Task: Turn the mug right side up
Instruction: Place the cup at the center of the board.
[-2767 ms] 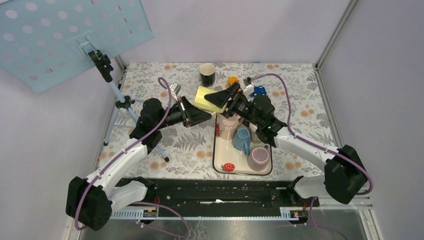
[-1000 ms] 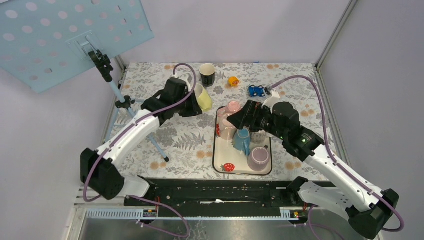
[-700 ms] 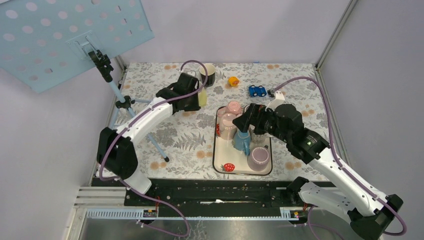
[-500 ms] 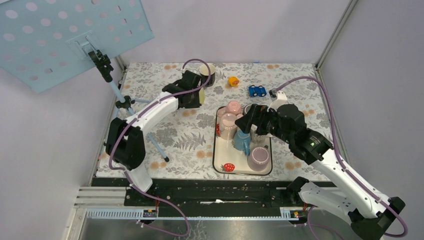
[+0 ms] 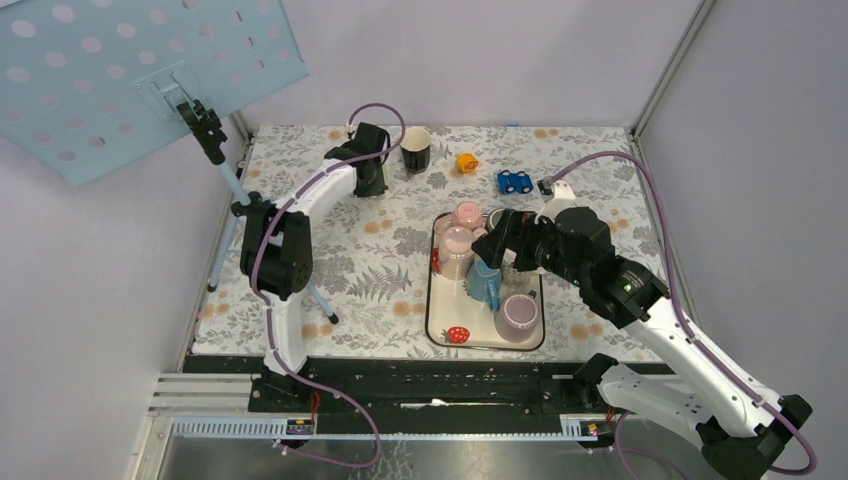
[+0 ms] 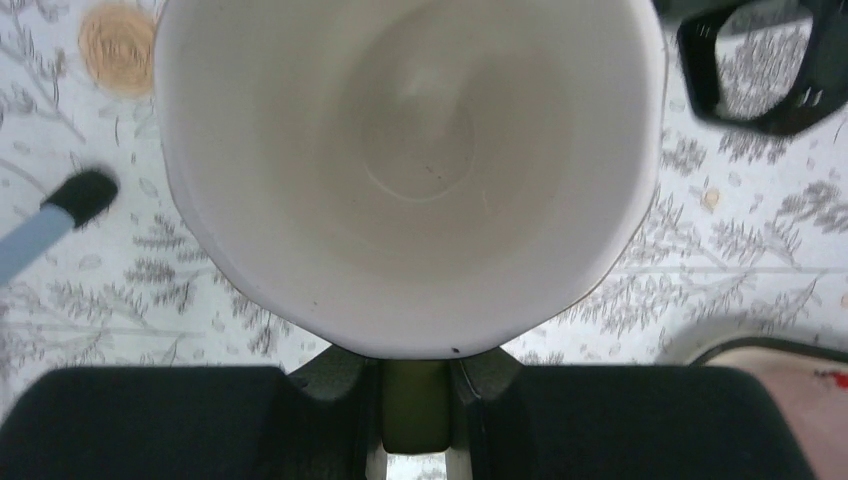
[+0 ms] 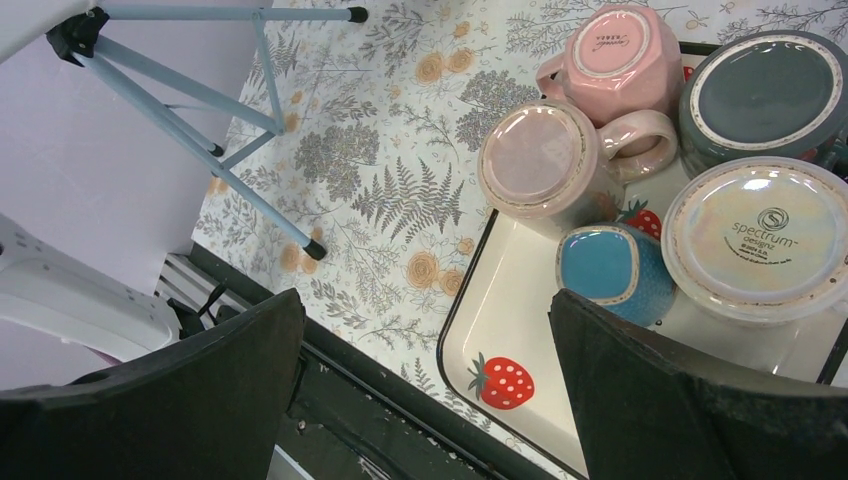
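Observation:
The mug (image 6: 410,170) is yellow outside and white inside. It fills the left wrist view with its mouth turned up toward the camera and the floral tablecloth below it. My left gripper (image 6: 415,425) is shut on its yellow handle (image 6: 415,400). From above, the left gripper (image 5: 372,178) is at the back left of the table and its wrist hides the mug. I cannot tell whether the mug's base touches the cloth. My right gripper (image 7: 425,390) hangs open and empty over the tray (image 7: 520,300), and the top view shows the right gripper (image 5: 497,240) there too.
Several mugs stand upside down on the strawberry tray (image 5: 440,325), among them a pink mug (image 7: 545,160), a blue mug (image 7: 610,265) and a grey mug (image 7: 770,85). An upright black mug (image 5: 415,150) is just right of the left gripper. An orange toy (image 5: 466,161), a blue toy car (image 5: 514,182) and a tripod (image 5: 235,195) stand nearby.
The left arm has carried the yellow mug from the table's middle to the back left, beside the black mug. The right arm has drawn back over the tray and stays open.

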